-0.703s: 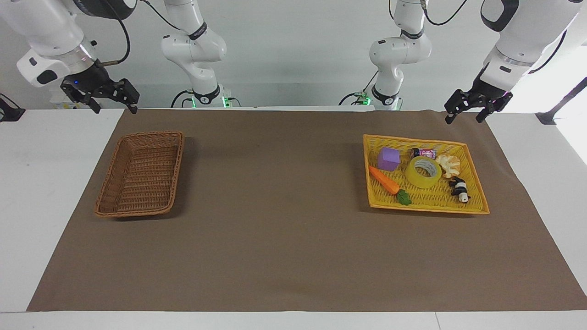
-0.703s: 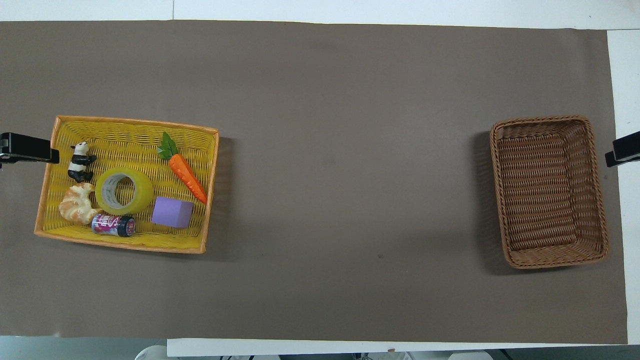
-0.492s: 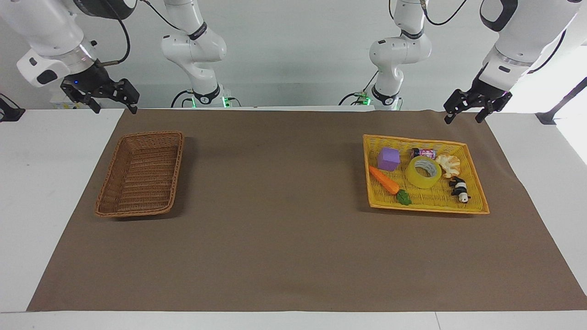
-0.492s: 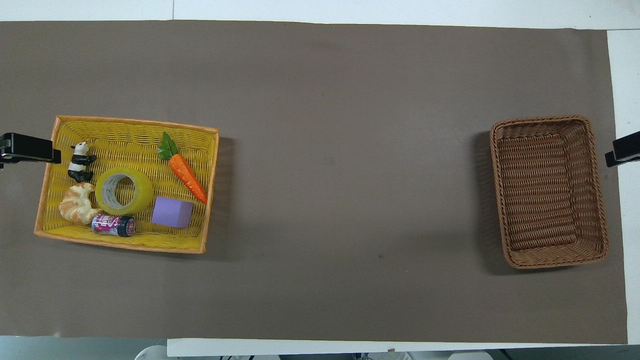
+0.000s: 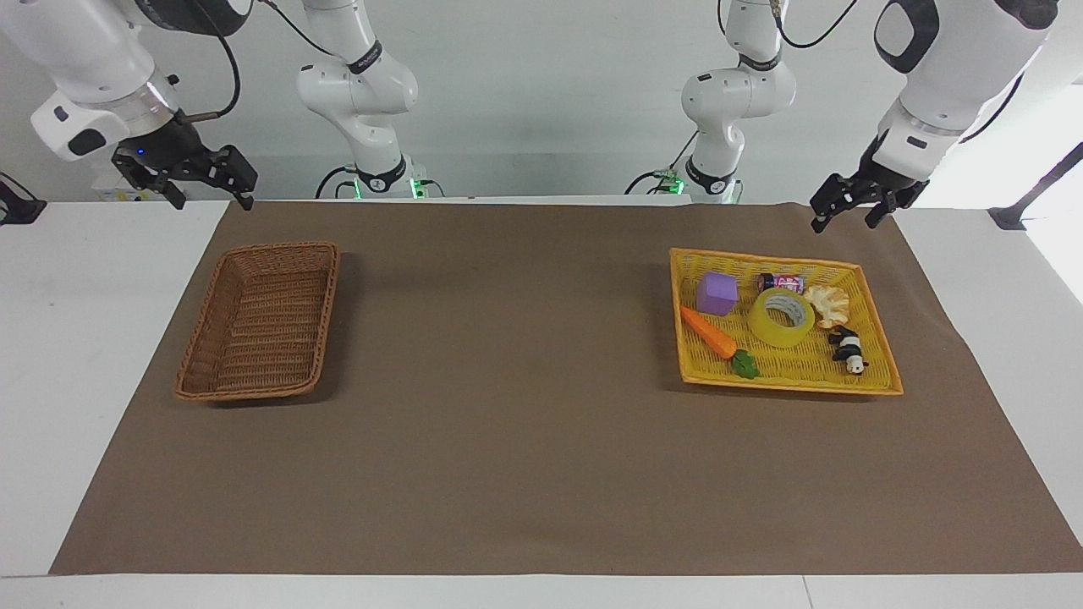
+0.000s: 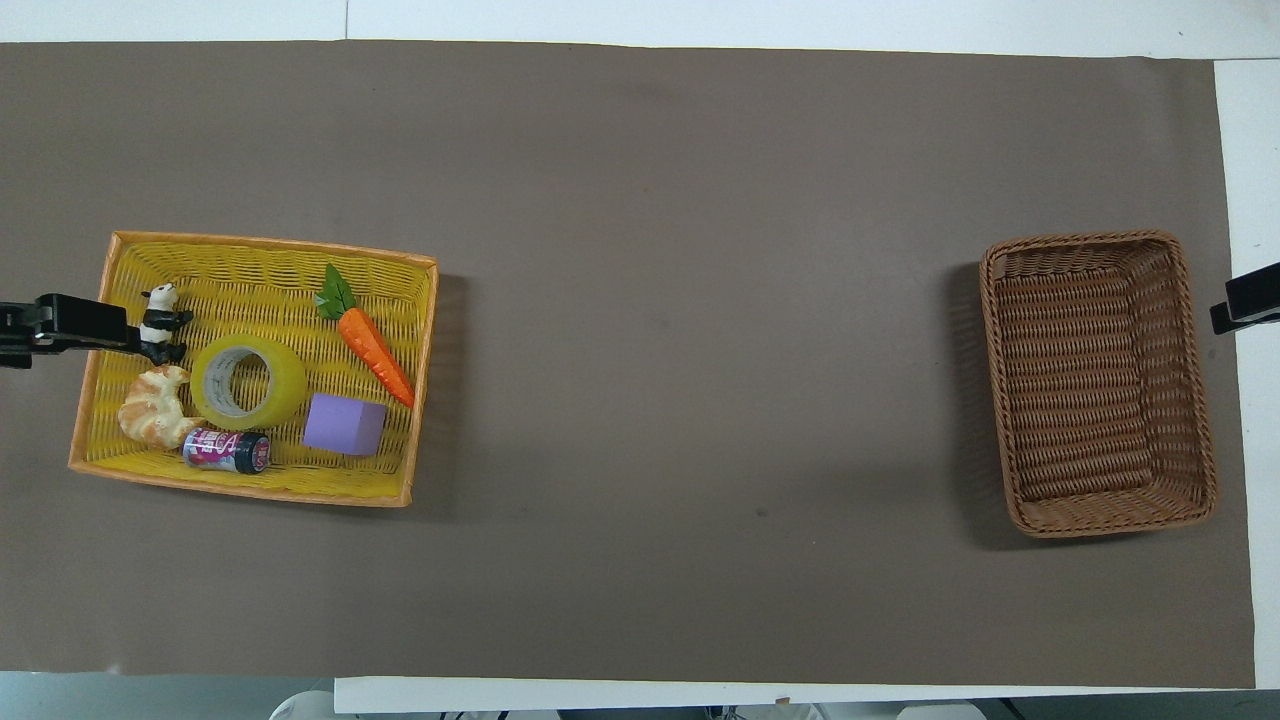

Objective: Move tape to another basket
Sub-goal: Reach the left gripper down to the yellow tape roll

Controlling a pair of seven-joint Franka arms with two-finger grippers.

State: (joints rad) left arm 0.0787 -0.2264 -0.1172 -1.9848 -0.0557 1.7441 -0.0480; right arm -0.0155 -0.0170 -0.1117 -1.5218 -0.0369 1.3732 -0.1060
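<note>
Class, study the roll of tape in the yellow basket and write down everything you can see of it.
The tape is a wide roll of translucent yellow packing tape with a white printed inner core. It lies flat, hole up, in the yellow basket at the left arm's end of the table. A croissant toy touches its side; a small can lies just beside it, nearer to the robots. No end effector touches it.

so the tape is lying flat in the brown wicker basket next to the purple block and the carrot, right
Not quite: the tape lies flat in the yellow basket, not the brown wicker basket, which holds nothing. The overhead view shows it there, beside the purple block and the carrot.
</note>
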